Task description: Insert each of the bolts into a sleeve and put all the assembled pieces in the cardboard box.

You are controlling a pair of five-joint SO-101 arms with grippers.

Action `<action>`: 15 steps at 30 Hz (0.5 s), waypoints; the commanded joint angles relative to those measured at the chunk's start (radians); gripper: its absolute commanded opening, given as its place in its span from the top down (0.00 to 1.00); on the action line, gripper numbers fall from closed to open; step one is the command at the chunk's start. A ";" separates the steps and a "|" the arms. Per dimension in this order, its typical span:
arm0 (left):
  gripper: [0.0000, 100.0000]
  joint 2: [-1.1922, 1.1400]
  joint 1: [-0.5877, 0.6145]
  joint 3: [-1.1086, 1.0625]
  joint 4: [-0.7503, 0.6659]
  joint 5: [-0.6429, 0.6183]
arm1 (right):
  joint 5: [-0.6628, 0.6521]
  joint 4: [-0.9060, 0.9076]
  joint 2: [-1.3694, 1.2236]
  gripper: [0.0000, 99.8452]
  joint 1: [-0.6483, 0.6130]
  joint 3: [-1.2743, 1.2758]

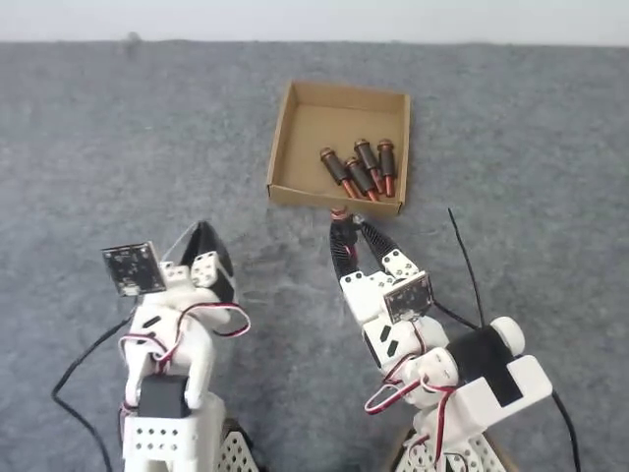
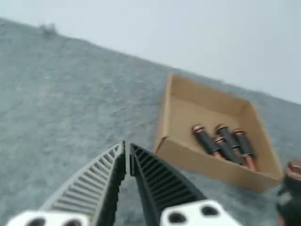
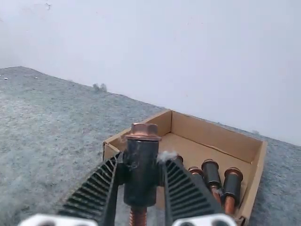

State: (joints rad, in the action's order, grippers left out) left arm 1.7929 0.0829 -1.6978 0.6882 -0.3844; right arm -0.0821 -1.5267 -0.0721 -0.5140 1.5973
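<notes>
Right gripper (image 3: 141, 162) clamps sleeved bolt (image 3: 140, 181) upright, just short of box (image 3: 214, 136). Left gripper (image 2: 127, 153) closed, empty. Risk: carried low, bolt strikes near wall and slips from grip.

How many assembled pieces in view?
5. Four pieces lie side by side in the cardboard box; a fifth piece stands upright in the right tool, near the box's front wall. None looks hidden.
</notes>
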 commanded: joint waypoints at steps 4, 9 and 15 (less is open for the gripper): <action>0.99 -0.002 0.098 0.012 0.180 0.158 | -0.017 0.125 0.076 0.99 0.030 -0.038; 0.99 -0.002 0.120 0.012 0.362 0.270 | -0.014 0.337 0.243 0.99 0.120 -0.038; 0.99 -0.005 0.123 0.012 0.408 0.385 | -0.017 0.760 0.489 0.99 0.148 -0.038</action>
State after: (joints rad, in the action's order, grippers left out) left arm 1.7929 0.1979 -1.6978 1.0917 -0.0284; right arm -0.0836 -0.9544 0.2670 -0.3851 1.5988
